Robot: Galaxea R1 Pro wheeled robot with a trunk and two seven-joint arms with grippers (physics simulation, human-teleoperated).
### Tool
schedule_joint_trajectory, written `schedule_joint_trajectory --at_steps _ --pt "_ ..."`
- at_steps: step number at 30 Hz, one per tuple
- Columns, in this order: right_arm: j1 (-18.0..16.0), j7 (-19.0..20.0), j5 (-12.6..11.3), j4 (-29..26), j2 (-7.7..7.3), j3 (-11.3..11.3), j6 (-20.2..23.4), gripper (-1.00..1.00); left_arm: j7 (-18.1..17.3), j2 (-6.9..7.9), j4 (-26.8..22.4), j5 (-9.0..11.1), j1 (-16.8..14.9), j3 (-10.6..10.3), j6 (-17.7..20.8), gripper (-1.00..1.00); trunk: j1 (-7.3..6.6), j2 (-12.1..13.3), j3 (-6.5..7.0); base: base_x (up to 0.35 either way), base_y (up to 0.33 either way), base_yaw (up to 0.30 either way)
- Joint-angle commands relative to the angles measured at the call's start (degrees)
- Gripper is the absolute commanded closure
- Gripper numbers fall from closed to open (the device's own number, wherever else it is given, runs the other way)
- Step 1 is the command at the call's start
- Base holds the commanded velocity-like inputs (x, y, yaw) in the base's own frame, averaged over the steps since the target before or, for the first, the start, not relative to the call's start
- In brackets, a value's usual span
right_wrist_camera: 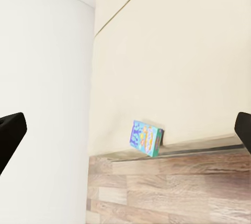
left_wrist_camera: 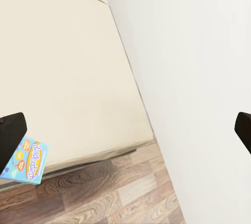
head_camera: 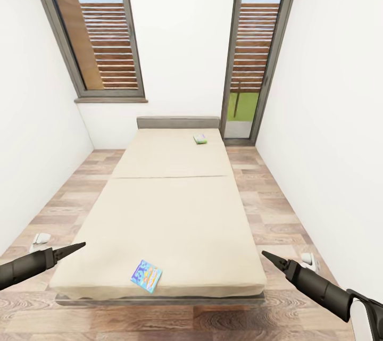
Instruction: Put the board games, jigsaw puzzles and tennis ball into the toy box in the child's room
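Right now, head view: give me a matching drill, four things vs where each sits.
Things:
1. blue board game
2. white-and-green board game
3. left hand
4. right hand

Places:
A. near the headboard
B. over the floor, off the bed's right foot corner
C. near the bed's foot edge
D. over the bed's left foot corner

Pairs: 1-C, 2-A, 3-D, 4-B

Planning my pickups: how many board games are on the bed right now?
2. A blue game box lies near the foot edge of the bed, closest to the robot. A white-and-green game box lies at the far end, near the headboard. Nothing seems hidden.
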Motion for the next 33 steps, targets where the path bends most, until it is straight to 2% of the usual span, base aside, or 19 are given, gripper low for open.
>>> schedule_joint_trajectory --at_steps 1,33 --pt "-0.07 0.38 0.25 -0.03 0.05 -0.13 0.21 -1.0 -0.29 0.0 -0.01 -0.14 -0.06 0.05 0.59 -1.0 0.03 -0.11 -0.01 0.0 0.0 0.0" --pt "-0.07 0.2 0.26 0.04 0.05 -0.13 0.21 -1.0 -0.31 -0.02 -0.01 -0.14 -0.06 0.06 0.63 -1.0 0.03 -0.11 2.99 0.0 0.0 0.0"
